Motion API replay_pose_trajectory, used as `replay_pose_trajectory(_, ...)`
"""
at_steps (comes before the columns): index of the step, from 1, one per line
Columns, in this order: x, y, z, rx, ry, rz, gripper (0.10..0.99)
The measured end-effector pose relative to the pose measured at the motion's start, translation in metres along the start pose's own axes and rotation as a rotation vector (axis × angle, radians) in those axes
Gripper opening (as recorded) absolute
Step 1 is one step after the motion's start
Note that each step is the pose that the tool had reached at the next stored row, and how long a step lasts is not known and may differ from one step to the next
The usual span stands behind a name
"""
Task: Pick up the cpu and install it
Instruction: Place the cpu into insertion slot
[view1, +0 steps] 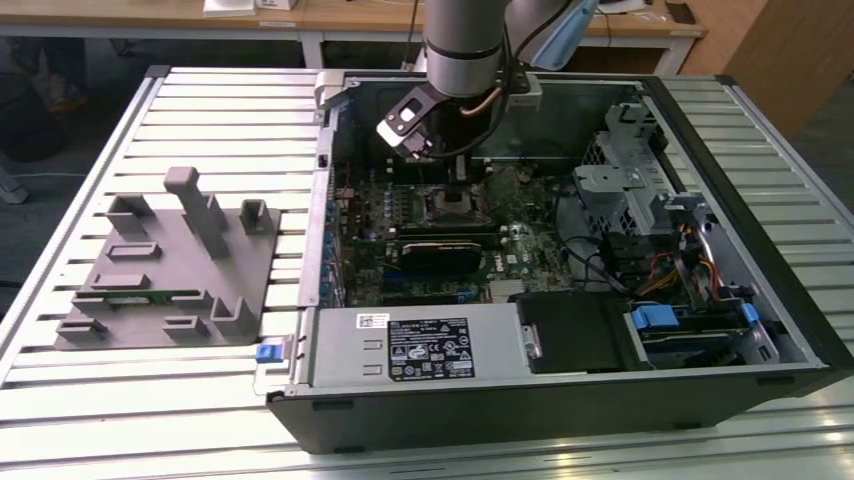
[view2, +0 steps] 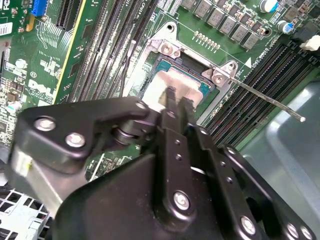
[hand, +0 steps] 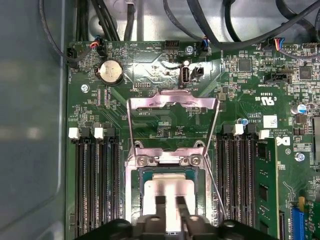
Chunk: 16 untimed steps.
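The cpu (hand: 170, 187) is a small square chip with a pale silver top, lying flat in the motherboard socket (view1: 447, 205) inside the open computer case. The socket's metal load frame (hand: 172, 100) is swung up and its thin lever (view2: 270, 100) sticks out to the side. My gripper (hand: 170, 202) hangs just above the chip's middle, seen in both wrist views (view2: 177, 99). Its two black fingertips stand close together, well inside the chip's width, with nothing between them. In the exterior view the arm reaches down into the case, its gripper (view1: 461, 182) over the socket.
Memory slots (hand: 95, 185) flank the socket on both sides. A black ridged block (view1: 447, 250) sits nearer than the socket, a drive cage (view1: 641, 180) at the exterior view's right. A grey plastic tray (view1: 160, 270) lies on the slatted table (view1: 200, 100) beside the case.
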<state>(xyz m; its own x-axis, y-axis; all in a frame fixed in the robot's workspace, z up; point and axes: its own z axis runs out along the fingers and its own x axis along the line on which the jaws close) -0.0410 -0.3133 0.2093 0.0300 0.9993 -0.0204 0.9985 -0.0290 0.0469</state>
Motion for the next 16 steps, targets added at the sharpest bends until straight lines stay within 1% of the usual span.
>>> replay_pose_trajectory(1, 0.0000, 0.0000, 0.0000, 0.000, 0.0000, 0.000, 0.169)
replay_pose_trajectory(2, 0.0000, 0.0000, -0.0001, 0.000, 0.0000, 0.000, 0.169)
replay_pose_trajectory(3, 0.0000, 0.0000, -0.0002, 0.000, -0.0001, 0.000, 0.114)
replay_pose_trajectory(4, 0.0000, 0.0000, -0.0003, 0.000, -0.0001, 0.000, 0.106)
replay_pose_trajectory(11, -0.0001, 0.0002, -0.0028, 0.001, -0.0001, 0.000, 0.106)
replay_pose_trajectory(16, -0.0002, 0.0004, -0.0078, 0.000, 0.0000, 0.000, 0.106)
